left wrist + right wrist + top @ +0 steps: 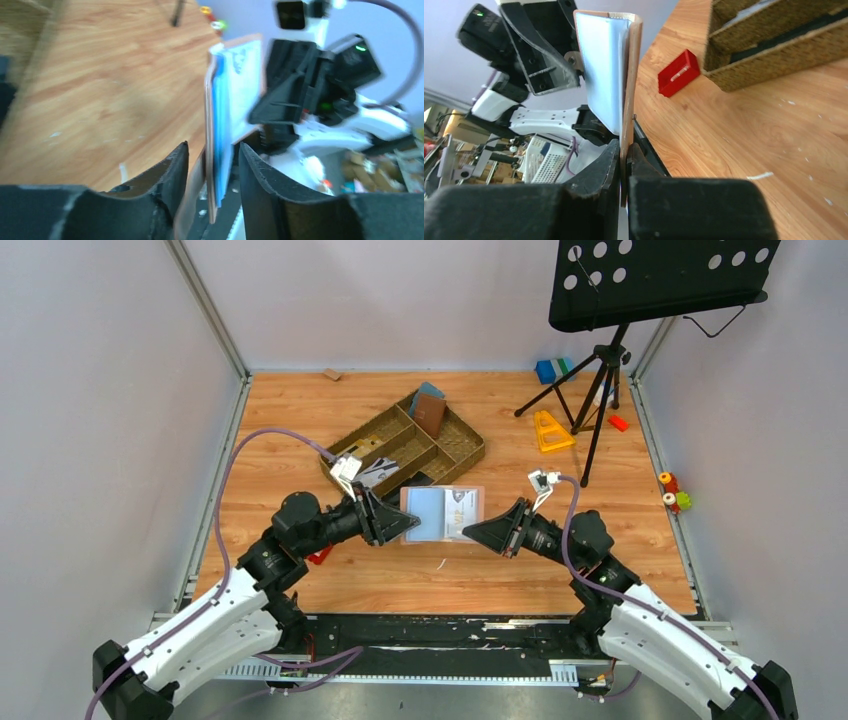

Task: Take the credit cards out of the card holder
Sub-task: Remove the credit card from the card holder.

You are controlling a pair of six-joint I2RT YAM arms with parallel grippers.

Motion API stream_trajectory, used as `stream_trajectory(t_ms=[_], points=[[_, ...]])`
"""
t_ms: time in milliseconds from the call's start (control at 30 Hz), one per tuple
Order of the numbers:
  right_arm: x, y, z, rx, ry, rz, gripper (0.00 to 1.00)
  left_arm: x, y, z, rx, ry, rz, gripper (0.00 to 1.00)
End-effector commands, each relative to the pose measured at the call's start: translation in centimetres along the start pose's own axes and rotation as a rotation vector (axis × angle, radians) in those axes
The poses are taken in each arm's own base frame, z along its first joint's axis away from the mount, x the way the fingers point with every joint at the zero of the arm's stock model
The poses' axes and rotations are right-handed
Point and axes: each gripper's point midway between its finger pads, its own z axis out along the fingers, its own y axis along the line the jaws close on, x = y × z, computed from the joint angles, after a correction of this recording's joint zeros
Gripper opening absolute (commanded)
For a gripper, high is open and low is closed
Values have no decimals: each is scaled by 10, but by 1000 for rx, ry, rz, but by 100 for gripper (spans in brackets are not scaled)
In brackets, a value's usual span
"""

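Right gripper (624, 150): I am clenching the tan edge of the card holder (611, 75); my right wrist view is showing this pinch plainly.
Left gripper (212, 150): my fingers are standing apart on either side of the card holder's opposite edge, seemingly released, though blur is hiding any contact.
Top view: the card holder is hanging open over the table (300, 440) middle, just before the woven tray (465, 445).
Materials: smooth blue-grey lining, stiff tan cover; a red block (679, 72) is lying on the wood grain.

We see our right gripper (625, 156) clamped on the tan edge of the upright card holder (606, 70); a red block (679, 72) lies near the woven tray (774, 57) on the table (734, 135)
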Motion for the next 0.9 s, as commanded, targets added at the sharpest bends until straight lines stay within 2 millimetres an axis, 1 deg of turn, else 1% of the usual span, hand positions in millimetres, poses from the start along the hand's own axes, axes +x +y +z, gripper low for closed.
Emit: stream_trajectory(t_ms=[0,33,67,100,133,200,233,300,400,467,500,533,567,600,700,767,867], points=[[-8,-16,-5,123,-30,-5,0,-17,71,-28,-476,-32,81,56],[-9,-22,-6,163,-28,-13,0,-17,83,-35,-548,-23,103,60],[-9,-27,-7,196,-28,-23,0,-14,91,-41,-594,-1,117,63],[-11,-31,-8,219,-29,-40,0,-13,95,-42,-611,9,124,66],[-10,-36,-9,245,-23,-49,0,-9,96,-40,-610,27,123,68],[-11,-45,-11,301,-17,-64,0,-3,91,-33,-564,60,113,68],[-11,-49,-10,322,-11,-72,0,0,85,-27,-521,78,109,65],[-12,-52,-9,345,4,-86,0,4,69,-14,-411,96,105,55],[-10,-53,-4,348,37,-89,0,6,35,2,-224,80,130,41],[-8,-50,0,325,60,-88,0,9,8,12,-91,76,154,37],[-6,-47,1,307,69,-87,0,13,-6,17,-18,86,162,36],[-6,-42,4,275,75,-90,0,21,-18,21,50,117,163,35],[-4,-37,5,246,83,-89,0,25,-24,25,81,138,160,35],[-3,-32,7,215,91,-86,0,29,-25,28,90,156,157,35],[-3,-14,10,125,96,-74,0,38,-15,32,60,181,134,40],[-2,-5,10,74,98,-70,0,39,-8,33,32,163,101,45],[-2,3,8,36,90,-54,0,40,1,34,0,173,48,45]])
